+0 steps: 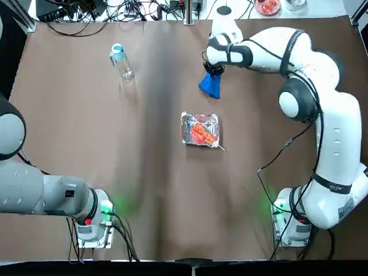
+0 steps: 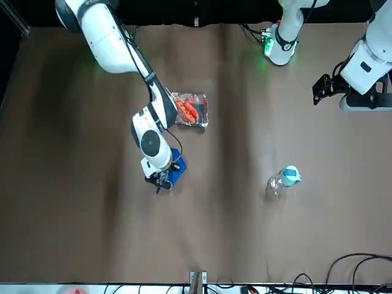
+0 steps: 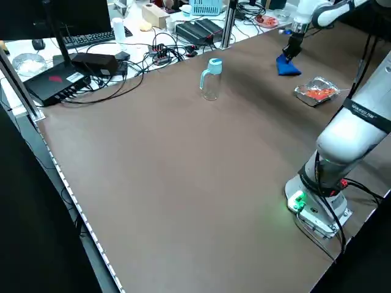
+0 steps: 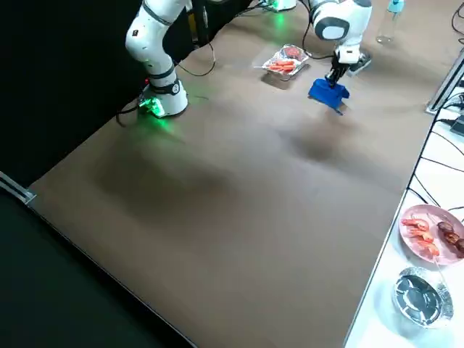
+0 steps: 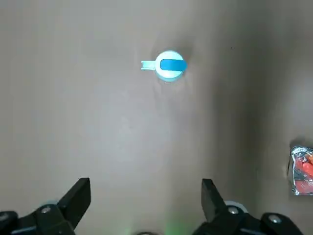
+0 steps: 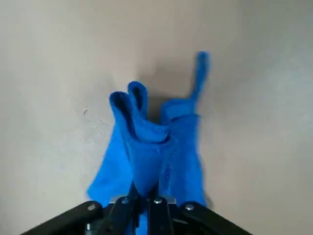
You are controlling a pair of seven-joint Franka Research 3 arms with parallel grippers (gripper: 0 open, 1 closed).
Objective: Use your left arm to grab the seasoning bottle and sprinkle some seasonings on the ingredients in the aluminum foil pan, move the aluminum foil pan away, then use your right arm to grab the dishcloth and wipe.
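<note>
Within right hand [image 6: 145,196], bunched blue dishcloth [image 6: 159,152], seemingly lifted

Taking the aluminum foil pan [image 1: 200,129] on the brown table [image 1: 155,190] as the clock's centre, the seasoning bottle [image 1: 125,70] is toward 10 o'clock, its light blue cap [image 1: 118,50] pointing to 11. Orange-red ingredients [image 1: 202,133] fill the pan, and a skewer [image 1: 221,148] pokes out at 4 o'clock. Between 12 and 1, near the pan but apart from it, the right gripper [image 1: 213,69] holds the blue dishcloth [image 1: 210,85]. The right arm [image 1: 339,123] has its green-lit base [image 1: 292,221] between 4 and 5; the left arm's [image 1: 52,192] green-lit base [image 1: 95,230] sits between 7 and 8
</note>
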